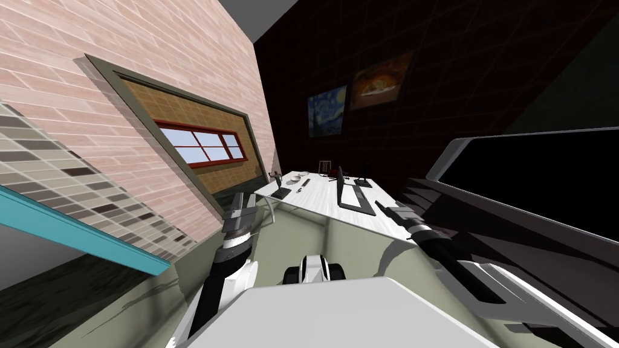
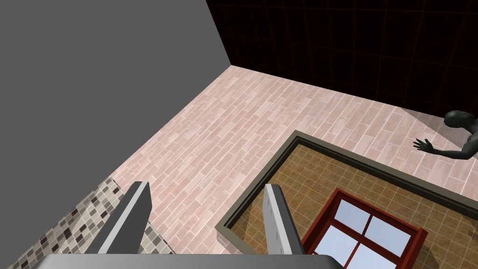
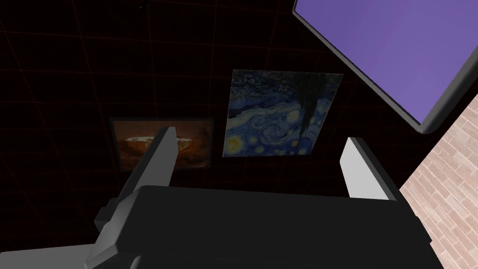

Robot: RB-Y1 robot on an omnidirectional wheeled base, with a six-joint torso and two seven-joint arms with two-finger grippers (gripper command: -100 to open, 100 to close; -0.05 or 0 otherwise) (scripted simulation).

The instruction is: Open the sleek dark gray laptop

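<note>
Only the left arm is hanging well short of the desk (image 1: 320, 194). The left gripper (image 2: 205, 191) and right gripper (image 3: 261, 138) are gaping wide and holding nothing. The laptop (image 1: 352, 199) is sitting toward the desk's near edge, its lid already raised. Best approach is probably pushing the lid further open with the right gripper.

counter (image 1: 314, 204) stands ahead, mid room, far end twd the back wall (image 1: 459, 66). on it: laptop (image 1: 352, 198) on the right part. 2nd device (image 1: 363, 181) just behind the laptop. flat pad (image 1: 281, 193) at the near left corner, bowl (image 1: 294, 178) behind the pad, small figure (image 1: 277, 176) at the left edge by the left wall (image 1: 121, 42). chair (image 1: 325, 165) behind the counter. painting (image 1: 327, 110) & 2nd painting (image 1: 378, 81) side by side on the back wall, above the counter. window (image 1: 202, 145) in the left wall. big screen (image 1: 532, 175) off to the right. left pincer (image 1: 243, 202) near the counter's near left corner, right pincer (image 1: 387, 208) at its near right edge, nr the laptop.
</note>
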